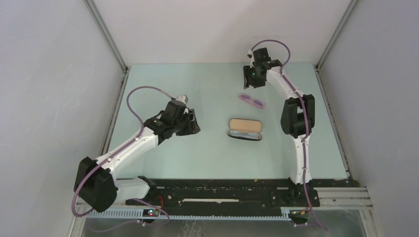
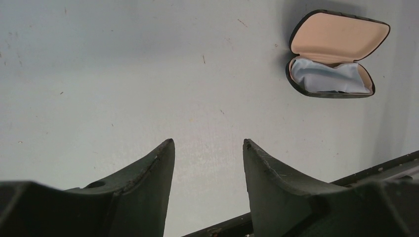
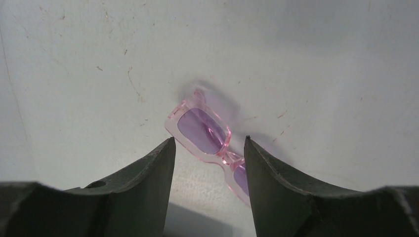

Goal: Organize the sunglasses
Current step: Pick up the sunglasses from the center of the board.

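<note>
- At the near edge of the table (image 1: pixel 197 84), both arm bases sit side by side; left arm reaches toward the middle-left, right arm stretches toward the far side.
- Left gripper (image 2: pixel 207 142): fingers spread apart, nothing between them, only bare tabletop under the gap.
- Black case (image 2: pixel 341 37) lies open flat on the table, tan lining facing up. It is to the right of the left gripper and clear of it; in the left wrist view it sits at upper right.
- Light blue cloth (image 2: pixel 328 78) is bunched inside the lower half of the case.
- Sunglasses (image 1: pixel 252 100), pink see-through frame with purple lenses, lie flat on the table beyond the case, apart from it, and angled diagonally.
- Right gripper (image 3: pixel 210 139): fingers spread wide, gripping nothing.
- In the right wrist view the sunglasses lie right at the gap: one lens shows fully between the two fingertips, and the other lens runs behind the right-hand finger and is partly hidden.
- No contact between fingers and frame is visible; how high the gripper is above them cannot be told.
- In the top view the right gripper is just on the far side of the sunglasses, near them.
</note>
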{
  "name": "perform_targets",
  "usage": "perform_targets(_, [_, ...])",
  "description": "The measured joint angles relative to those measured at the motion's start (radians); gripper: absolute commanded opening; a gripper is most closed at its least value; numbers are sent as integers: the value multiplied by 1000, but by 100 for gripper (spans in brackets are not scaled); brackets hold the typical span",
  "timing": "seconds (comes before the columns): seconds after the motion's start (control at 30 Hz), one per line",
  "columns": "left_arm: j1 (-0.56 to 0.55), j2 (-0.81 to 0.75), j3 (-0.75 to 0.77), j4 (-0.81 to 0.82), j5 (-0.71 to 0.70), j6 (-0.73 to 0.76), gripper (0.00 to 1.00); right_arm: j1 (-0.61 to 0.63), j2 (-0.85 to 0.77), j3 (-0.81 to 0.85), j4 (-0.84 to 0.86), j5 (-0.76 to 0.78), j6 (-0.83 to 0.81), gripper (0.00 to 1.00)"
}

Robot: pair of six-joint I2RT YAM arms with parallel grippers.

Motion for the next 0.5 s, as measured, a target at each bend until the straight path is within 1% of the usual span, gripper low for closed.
perform_targets(0.1, [0, 2, 0, 0, 0, 0, 59, -2, 32, 50, -33, -31, -68, 63])
perform_targets(0.3, [0, 16, 0, 0, 4, 0, 59, -6, 80, 68, -85, -117, -177, 63])
perform_targets(0.5, [0, 22, 0, 0, 23, 0, 59, -13, 119, 73, -116, -189, -234, 63])
